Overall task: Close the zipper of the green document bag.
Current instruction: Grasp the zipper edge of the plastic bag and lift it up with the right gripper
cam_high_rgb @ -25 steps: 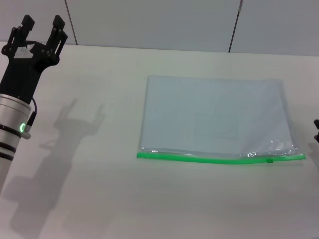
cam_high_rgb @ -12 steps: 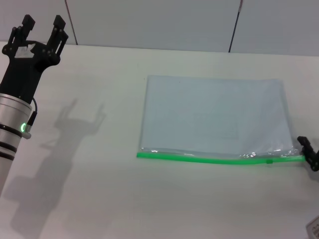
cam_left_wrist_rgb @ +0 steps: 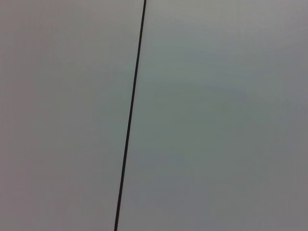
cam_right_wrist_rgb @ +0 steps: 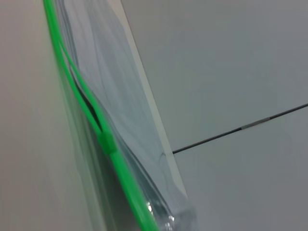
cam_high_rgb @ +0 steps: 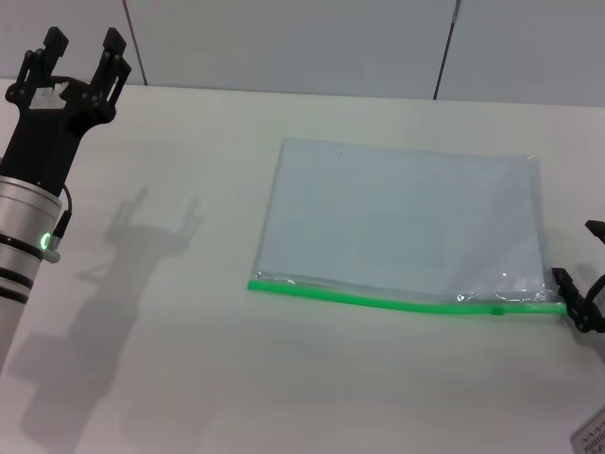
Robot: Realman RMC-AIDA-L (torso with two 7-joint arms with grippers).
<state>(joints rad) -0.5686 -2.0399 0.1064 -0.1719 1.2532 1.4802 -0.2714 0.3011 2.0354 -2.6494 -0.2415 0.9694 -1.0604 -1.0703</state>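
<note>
The green document bag lies flat on the white table, a translucent pale blue-grey pouch. Its zipper is the bright green strip along the near long edge. The small green slider sits near the strip's right end. In the right wrist view the zipper splits into two lines beyond the slider, with a dark gap between them. My right gripper is at the bag's right end, open, one fingertip at the green corner. My left gripper is raised at the far left, open and holding nothing.
The table reaches back to grey wall panels with dark seams. The left wrist view shows only a wall panel seam. A small pale part of my right arm shows at the table's near right corner.
My right gripper has come in from the right edge to the bag's right end. The bag has slid a little to the left, and its green strip now slants. The left arm has not moved.
</note>
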